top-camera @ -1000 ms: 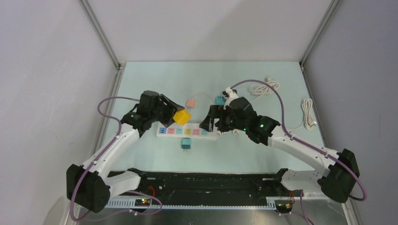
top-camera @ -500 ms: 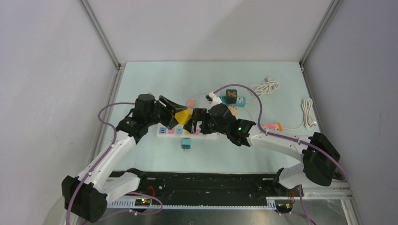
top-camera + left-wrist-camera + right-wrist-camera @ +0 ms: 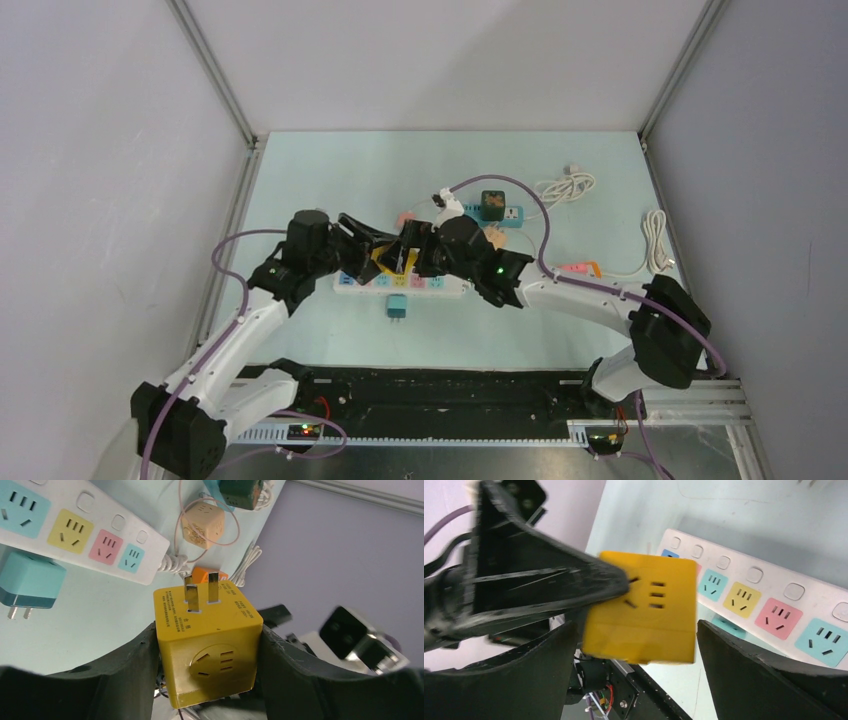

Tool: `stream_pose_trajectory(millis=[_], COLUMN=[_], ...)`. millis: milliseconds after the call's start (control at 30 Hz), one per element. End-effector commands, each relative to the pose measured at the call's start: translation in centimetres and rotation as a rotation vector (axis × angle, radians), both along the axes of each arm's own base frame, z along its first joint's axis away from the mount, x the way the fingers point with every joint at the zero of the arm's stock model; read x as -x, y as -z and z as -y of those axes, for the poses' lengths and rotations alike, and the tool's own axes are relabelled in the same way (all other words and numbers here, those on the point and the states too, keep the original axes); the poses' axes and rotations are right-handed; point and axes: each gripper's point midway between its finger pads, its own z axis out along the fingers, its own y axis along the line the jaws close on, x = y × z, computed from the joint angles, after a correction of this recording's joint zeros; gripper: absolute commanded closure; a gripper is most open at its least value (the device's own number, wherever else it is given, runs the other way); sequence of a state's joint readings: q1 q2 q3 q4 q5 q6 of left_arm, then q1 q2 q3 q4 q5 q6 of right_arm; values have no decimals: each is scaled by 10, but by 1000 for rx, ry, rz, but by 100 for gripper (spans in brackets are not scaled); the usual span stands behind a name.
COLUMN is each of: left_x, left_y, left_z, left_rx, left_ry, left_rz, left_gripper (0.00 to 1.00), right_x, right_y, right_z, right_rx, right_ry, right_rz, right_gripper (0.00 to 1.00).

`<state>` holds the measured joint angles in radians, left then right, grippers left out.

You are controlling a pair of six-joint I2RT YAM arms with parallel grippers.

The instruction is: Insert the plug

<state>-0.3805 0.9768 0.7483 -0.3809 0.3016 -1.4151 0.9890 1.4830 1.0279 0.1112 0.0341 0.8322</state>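
1. power strip (image 3: pixel 445 285) lies flat, coloured sockets facing up, right below both grippers.
2. right gripper (image 3: pixel 635 630): jaws wide apart, straddling the plug without clamping, probably lining up a regrip.
3. left gripper (image 3: pixel 207 632): jaws partly closed, pinching the yellow plug (image 3: pixel 646 600) in the air above the strip.
4. prongs (image 3: pixel 200 592) point away from the left palm, unobstructed for insertion.

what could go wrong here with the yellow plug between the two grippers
The left gripper is shut on the yellow plug while the open right gripper straddles it. If the right closes off-centre, the plug could twist or drop onto the power strip. The two grippers are crowded together and could collide.
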Motion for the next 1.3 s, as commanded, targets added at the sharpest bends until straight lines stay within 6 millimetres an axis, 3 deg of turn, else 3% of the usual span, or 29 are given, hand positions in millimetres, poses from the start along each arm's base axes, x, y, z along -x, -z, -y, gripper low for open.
stream_pose_trajectory(millis=[0,200,367,467,567,600,667,767,900,933,967,1000,1033,1100,1200,1267], left_x=[4,10,13,14,12,12,9,6,5,5,5,4,4,6,10,12], left_y=[-32,-31,-29,-26,-30,-31,-38,-42,-25,-24,-19,-18,-15,-14,-15,-18], left_z=[8,9,7,7,7,7,8,8,-1,-4,-7,-8,-11,-12,-11,-12], left_rx=[94,112,108,107,107,100,70,22,-60,-71,-100,-115,-151,-194,-240,-273], left_ry=[23,37,33,38,41,46,73,109,116,112,118,121,136,178,244,274], left_rz=[79,73,80,77,94,106,158,219,254,263,276,292,317,363,430,481], left_gripper=[73,71,62,56,31,14,2,1,0,0,0,0,0,0,0,0], right_x=[-6,-16,-20,-16,-12,-11,-9,-10,-6,6,0,14,8,28,79,112], right_y=[-9,-15,-27,-31,-32,-32,-32,-36,-30,-22,-24,-18,-19,-20,-31,-49], right_z=[-14,-12,-8,-11,-12,-12,-8,7,37,42,55,60,73,85,95,103], right_rx=[-55,-69,-79,-88,-89,-86,-66,-26,44,66,63,65,64,58,21,-3], right_ry=[26,103,153,143,130,125,118,99,14,-51,-57,-139,-147,-291,-575,-726], right_rz=[-24,2,51,62,56,56,64,82,28,-23,-41,-109,-123,-161,-164,-58], right_gripper=[8,17,23,39,61,65,72,78,79,79,79,79,79,79,77,77])
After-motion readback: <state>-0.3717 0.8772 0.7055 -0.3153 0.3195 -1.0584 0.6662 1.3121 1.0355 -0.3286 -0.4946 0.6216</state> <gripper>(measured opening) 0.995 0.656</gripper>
